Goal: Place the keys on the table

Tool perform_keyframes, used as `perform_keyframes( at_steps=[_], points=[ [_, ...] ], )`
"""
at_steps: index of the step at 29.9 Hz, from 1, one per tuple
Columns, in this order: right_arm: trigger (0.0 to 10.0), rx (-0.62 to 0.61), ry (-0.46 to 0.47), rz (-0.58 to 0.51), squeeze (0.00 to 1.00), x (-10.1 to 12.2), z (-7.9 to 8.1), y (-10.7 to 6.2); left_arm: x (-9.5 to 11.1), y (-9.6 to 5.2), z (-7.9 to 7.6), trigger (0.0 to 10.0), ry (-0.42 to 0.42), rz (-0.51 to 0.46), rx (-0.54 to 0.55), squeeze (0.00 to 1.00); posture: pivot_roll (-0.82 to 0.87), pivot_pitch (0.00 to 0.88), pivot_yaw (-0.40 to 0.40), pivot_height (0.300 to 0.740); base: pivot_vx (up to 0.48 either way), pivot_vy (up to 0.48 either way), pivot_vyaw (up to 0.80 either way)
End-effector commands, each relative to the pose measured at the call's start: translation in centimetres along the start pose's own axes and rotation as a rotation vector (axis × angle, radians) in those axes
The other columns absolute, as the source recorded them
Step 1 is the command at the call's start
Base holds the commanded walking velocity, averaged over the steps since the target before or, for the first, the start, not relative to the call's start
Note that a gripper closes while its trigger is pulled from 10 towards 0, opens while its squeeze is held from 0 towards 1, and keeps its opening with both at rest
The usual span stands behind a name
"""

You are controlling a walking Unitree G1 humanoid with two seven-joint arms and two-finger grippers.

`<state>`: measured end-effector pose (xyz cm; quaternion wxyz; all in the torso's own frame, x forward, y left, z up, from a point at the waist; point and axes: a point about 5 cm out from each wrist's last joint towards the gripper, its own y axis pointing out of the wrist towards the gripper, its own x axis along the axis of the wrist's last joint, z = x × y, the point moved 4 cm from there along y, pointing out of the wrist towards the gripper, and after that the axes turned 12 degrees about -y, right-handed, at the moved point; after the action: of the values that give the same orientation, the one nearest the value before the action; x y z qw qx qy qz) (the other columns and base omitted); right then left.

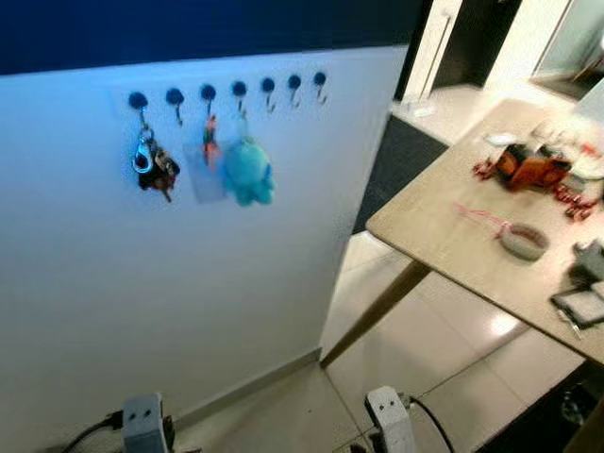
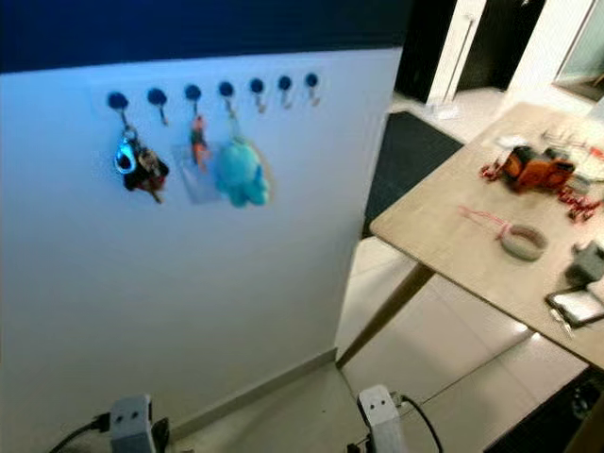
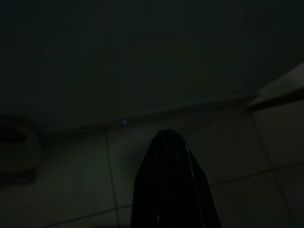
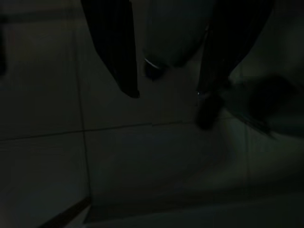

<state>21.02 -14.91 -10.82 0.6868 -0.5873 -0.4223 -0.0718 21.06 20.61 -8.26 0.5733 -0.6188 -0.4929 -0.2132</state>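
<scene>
The keys [image 1: 154,170] hang from the leftmost hook in a row on the white wall, beside a blue plush charm [image 1: 248,172], so they have yet to be lifted off and carried to the wooden surface [image 1: 444,226] on the right. Both arms hang idle over the floor tiles: the right tool [image 4: 166,95] shows its two fingers spread wide and empty, while the left tool [image 3: 171,137] looks narrow, fingers together, holding nothing.

Upper left — a blue plush toy [image 1: 248,172] and clear card sleeve [image 1: 205,176] hang from wall hooks [image 1: 239,90]; dark doormat [image 1: 401,160] beyond, upper centre.
</scene>
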Motion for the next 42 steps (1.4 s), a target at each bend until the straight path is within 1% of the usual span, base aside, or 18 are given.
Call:
perform_keyframes(
  at_steps=[1,16,29,30,31,32,33,34,39,42],
  points=[
    [10.0,0.000,-0.004,-0.006,0.00,0.2,0.0,0.1,-1.1,-0.5,0.4,10.0,-0.003,0.038,0.013,0.00,0.08,0.043,-0.081,0.740,0.000,0.000,0.80],
    [10.0,0.006,-0.016,-0.019,0.00,0.8,0.0,0.2,-1.1,-0.5,0.5,10.0,-0.012,0.041,0.025,0.00,0.08,0.042,-0.085,0.740,0.000,0.000,0.80],
    [10.0,-0.002,-0.015,-0.027,0.00,1.0,-0.2,0.3,-1.0,-0.3,0.1,10.0,-0.006,0.041,0.013,0.00,0.08,0.044,-0.082,0.740,0.000,0.000,0.80],
    [10.0,-0.018,-0.012,-0.042,0.00,1.3,-0.4,0.2,-1.0,-0.3,0.1,10.0,-0.005,0.041,0.013,0.00,0.08,0.044,-0.082,0.740,0.000,0.000,0.52],
    [10.0,-0.055,0.020,-0.039,0.00,1.3,-0.9,0.2,-1.0,-0.3,0.1,10.0,-0.005,0.040,0.012,0.00,0.08,0.043,-0.083,0.740,0.000,0.000,0.00],
    [10.0,-0.055,0.020,-0.039,0.00,1.3,-0.9,0.2,-1.0,-0.3,0.1,10.0,-0.005,0.040,0.012,0.00,0.08,0.043,-0.083,0.740,0.000,0.000,0.00],
    [10.0,-0.080,0.038,-0.040,0.00,1.4,-1.3,0.2,-0.9,-0.3,0.1,10.0,-0.004,0.039,0.012,0.00,0.08,0.042,-0.083,0.740,0.000,0.000,0.00],
    [10.0,-0.086,0.031,-0.040,0.00,1.5,-1.4,0.2,-0.9,-0.3,0.1,10.0,-0.003,0.038,0.011,0.00,0.08,0.043,-0.081,0.740,0.000,0.000,0.00],
    [10.0,-0.080,0.014,-0.042,0.00,1.6,-1.4,0.2,-0.7,-0.2,0.0,10.0,0.009,0.032,0.005,0.00,0.08,0.042,-0.081,0.740,0.000,0.000,0.00],
    [10.0,-0.081,0.015,-0.042,0.00,1.5,-1.4,0.2,-0.6,-0.1,-0.2,10.0,0.041,0.030,-0.008,0.00,0.08,0.041,-0.081,0.740,0.000,-0.480,0.00]
  ],
)
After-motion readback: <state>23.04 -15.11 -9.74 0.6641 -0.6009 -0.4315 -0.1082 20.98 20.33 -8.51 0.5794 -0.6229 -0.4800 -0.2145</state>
